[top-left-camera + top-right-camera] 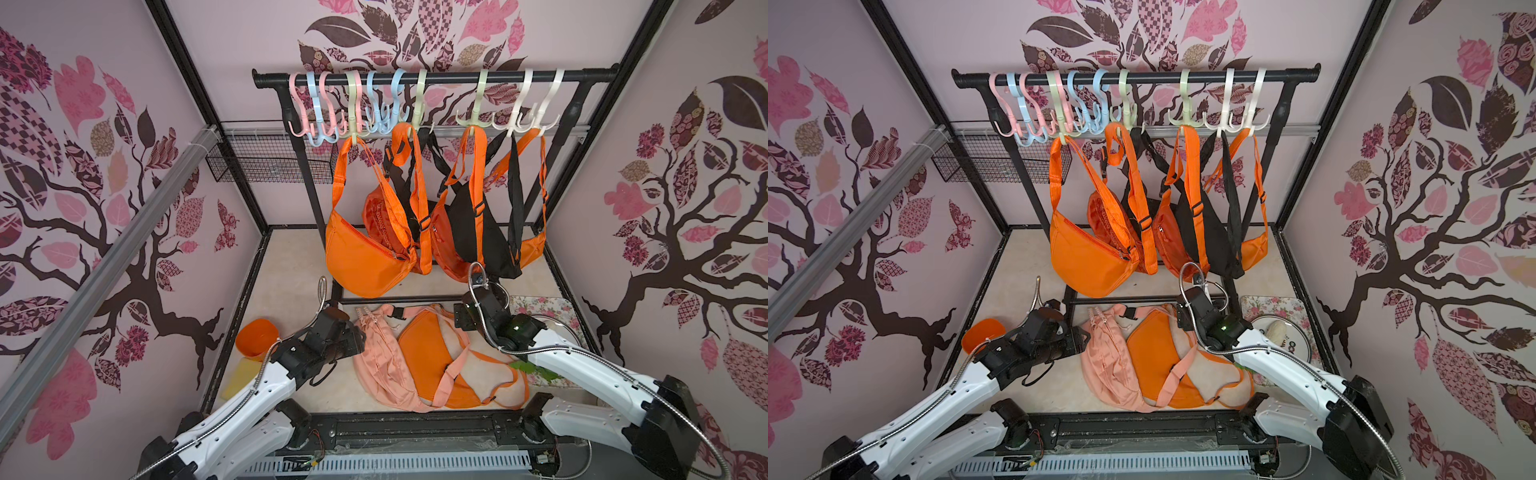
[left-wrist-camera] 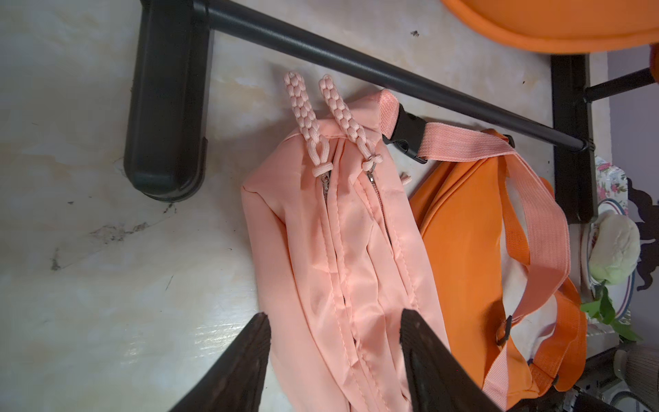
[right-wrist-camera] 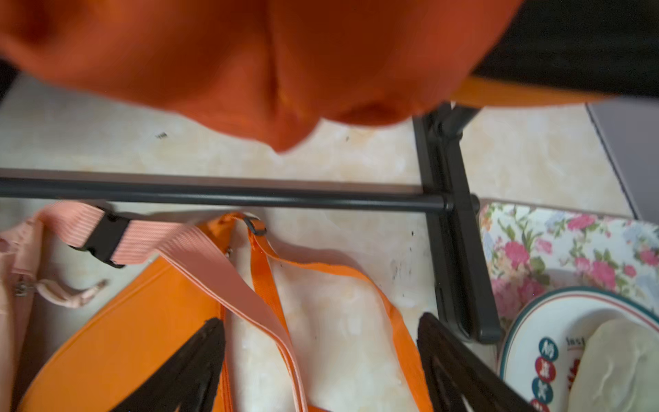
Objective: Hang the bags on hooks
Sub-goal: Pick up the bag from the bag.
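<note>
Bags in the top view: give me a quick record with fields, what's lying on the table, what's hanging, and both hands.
Lying flat: peach-pink nylon waist bag, flat orange fabric bag beside it, pink strap over it
Hanging: orange and black bags on pastel plastic hooks along black metal rail
Left hand: open, over the pink bag
Right hand: open, over the pink strap

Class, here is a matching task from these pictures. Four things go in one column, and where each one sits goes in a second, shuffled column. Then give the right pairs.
Things:
1. pink bag
2. black bag
3. bread roll
4. orange bowl

Places:
A. on the plate
B. hanging from the rail
C. flat on the table, strap across an orange bag
D. on the table beside the left arm

Pairs: 1-C, 2-B, 3-A, 4-D
</note>
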Controlling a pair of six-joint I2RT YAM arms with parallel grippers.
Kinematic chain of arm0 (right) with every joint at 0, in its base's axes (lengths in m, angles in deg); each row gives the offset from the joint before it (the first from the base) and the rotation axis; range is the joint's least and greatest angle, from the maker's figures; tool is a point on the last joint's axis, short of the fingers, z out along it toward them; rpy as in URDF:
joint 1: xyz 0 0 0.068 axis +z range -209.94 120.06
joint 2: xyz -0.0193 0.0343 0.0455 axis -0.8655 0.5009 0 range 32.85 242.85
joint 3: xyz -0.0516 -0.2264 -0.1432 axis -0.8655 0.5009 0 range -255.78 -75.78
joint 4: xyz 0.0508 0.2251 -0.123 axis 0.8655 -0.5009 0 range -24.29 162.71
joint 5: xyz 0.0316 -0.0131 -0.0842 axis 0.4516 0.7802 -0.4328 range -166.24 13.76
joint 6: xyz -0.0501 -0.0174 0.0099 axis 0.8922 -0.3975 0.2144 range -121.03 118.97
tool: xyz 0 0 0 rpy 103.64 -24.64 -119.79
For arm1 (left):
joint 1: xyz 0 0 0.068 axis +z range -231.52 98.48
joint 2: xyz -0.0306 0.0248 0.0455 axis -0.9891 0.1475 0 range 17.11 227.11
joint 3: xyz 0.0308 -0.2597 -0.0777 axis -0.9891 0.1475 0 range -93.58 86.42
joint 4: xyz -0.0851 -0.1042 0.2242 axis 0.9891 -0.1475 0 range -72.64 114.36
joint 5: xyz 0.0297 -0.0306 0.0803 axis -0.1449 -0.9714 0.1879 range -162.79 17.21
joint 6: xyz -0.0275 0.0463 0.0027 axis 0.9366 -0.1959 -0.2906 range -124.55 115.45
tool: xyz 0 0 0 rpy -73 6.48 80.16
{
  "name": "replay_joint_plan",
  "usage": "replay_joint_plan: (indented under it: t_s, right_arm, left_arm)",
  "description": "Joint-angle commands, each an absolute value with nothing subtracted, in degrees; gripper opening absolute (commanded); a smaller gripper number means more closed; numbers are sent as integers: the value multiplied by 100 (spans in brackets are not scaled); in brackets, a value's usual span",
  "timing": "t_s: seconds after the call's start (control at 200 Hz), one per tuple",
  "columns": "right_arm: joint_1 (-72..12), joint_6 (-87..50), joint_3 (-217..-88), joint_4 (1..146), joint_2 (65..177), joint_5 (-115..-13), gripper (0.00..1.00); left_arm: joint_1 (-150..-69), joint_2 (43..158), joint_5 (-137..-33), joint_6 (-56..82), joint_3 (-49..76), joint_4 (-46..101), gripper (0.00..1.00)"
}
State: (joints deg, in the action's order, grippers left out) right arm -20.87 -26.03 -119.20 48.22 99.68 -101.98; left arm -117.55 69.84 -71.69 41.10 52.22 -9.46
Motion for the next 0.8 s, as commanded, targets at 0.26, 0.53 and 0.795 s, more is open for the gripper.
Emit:
replay_joint_plan:
  t_s: [0.26, 0.53, 0.795]
  right_arm:
    - [-2156, -3170, -11485, 4724, 10491, -9178, 76]
    - [-2155, -3145, -11419, 4758, 10574, -9151, 25]
    - [-1874, -2617, -12108, 4388, 10215, -9471, 0]
  left_arm:
    - [-11659, 7350, -7621, 4497, 5890, 8, 62]
    - [-11626, 7646, -7806, 4640, 6198, 500, 62]
    - [-11534, 8012, -7783, 4687, 6356, 878, 52]
